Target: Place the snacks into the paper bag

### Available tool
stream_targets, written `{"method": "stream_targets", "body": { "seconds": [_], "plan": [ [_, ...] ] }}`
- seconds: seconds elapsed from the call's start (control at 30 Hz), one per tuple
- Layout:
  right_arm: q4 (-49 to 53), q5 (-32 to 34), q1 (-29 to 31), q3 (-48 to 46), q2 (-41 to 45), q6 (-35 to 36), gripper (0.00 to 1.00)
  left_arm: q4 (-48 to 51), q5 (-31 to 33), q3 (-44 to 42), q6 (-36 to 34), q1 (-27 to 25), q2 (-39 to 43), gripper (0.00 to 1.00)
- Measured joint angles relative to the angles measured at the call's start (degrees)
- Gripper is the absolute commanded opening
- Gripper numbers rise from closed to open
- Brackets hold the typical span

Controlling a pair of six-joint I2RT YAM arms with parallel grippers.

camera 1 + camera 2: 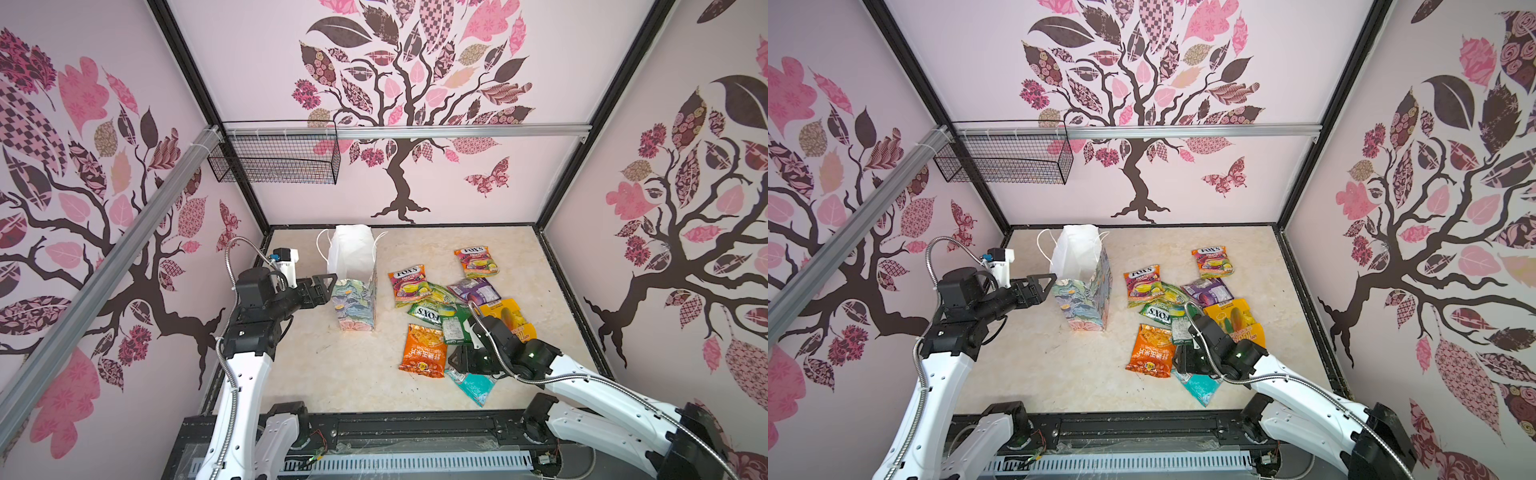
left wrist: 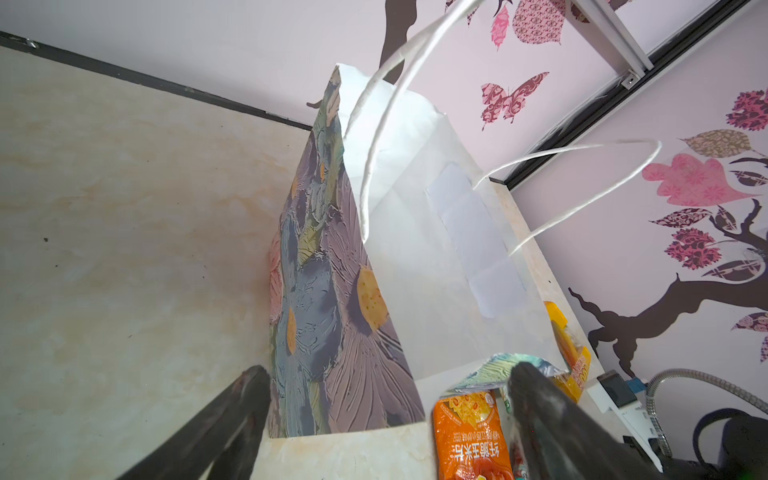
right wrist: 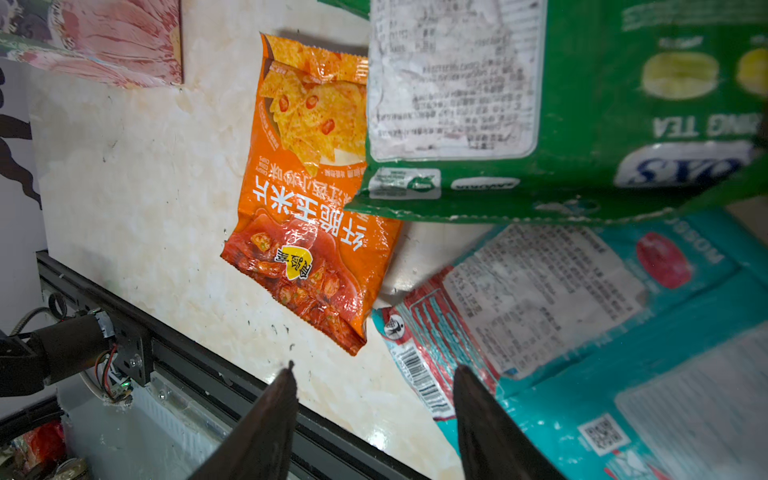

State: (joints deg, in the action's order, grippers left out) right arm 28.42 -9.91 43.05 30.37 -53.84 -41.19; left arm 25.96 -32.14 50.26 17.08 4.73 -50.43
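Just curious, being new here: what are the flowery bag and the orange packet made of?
The paper bag looks like matte paper: dull, creased white inside, sharp folds. The orange packet seems to be glossy plastic film: it glints and has crimped ends.

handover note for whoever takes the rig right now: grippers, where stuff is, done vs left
Left gripper: open, at the rim of the upright paper bag.
Right gripper: open, low at the edge of the teal packet, beside the orange packet.
Snacks: lying on the table, right of the bag.
Done: no packet visible in the bag.
Left: every packet.
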Motion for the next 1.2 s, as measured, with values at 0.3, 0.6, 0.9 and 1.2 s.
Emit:
{"method": "stream_targets", "body": {
  "seconds": [0.3,0.6,0.9,1.2],
  "plan": [
    [-2.03,-1.73,0.0,0.48,-5.99,2.36,0.48,-1.66,1.25,-0.26,0.7,-0.02,0.02,0.9],
    [-3.85,-2.51,0.35,1.25,-8.0,3.39,0.48,-2.89,1.73,-0.46,0.92,-0.02,0.2,0.91],
    [-5.03,-2.05,0.61,4.2,-13.66,5.2,0.48,-3.5,3.39,-0.31,0.26,-0.02,-2.1,0.92],
    [-6.6,-0.9,2.99,4.2,-17.84,5.38,0.45,-4.02,2.6,-0.31,0.48,0.0,-3.78,0.92]
  ]
}}
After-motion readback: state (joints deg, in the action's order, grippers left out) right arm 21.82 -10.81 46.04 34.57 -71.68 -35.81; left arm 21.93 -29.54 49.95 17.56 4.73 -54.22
